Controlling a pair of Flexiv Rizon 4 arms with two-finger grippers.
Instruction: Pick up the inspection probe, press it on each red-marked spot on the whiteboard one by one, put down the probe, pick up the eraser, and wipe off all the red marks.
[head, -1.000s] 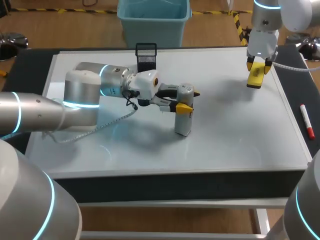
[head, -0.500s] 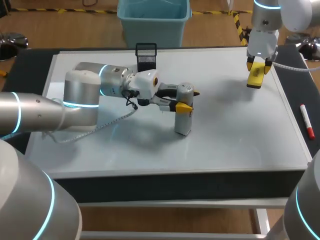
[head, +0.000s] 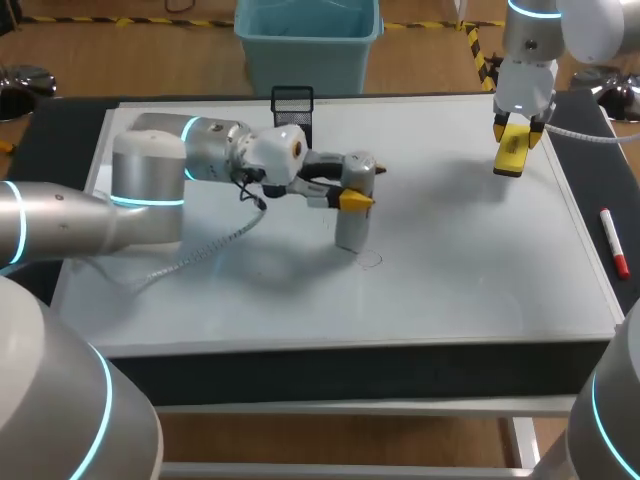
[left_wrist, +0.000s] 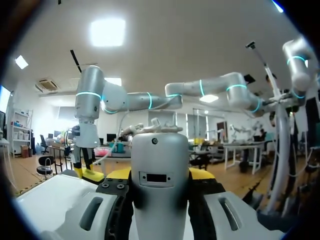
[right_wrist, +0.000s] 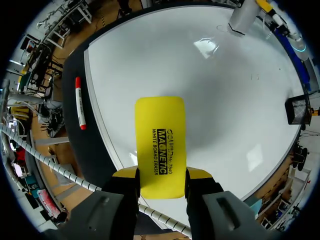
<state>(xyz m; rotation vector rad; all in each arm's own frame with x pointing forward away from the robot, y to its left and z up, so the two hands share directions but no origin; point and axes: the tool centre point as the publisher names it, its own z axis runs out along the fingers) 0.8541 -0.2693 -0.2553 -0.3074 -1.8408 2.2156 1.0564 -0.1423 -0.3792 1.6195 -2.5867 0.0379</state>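
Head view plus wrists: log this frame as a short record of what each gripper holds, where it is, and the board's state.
left gripper: shut on probe, near the middle of the whiteboard
probe: upright, lower end at or just above the whiteboard
right gripper: shut on eraser, above the whiteboard's far right
whiteboard: small marks visible
marker: red, on the dark table right of the whiteboard
holder: black mesh, at the far edge
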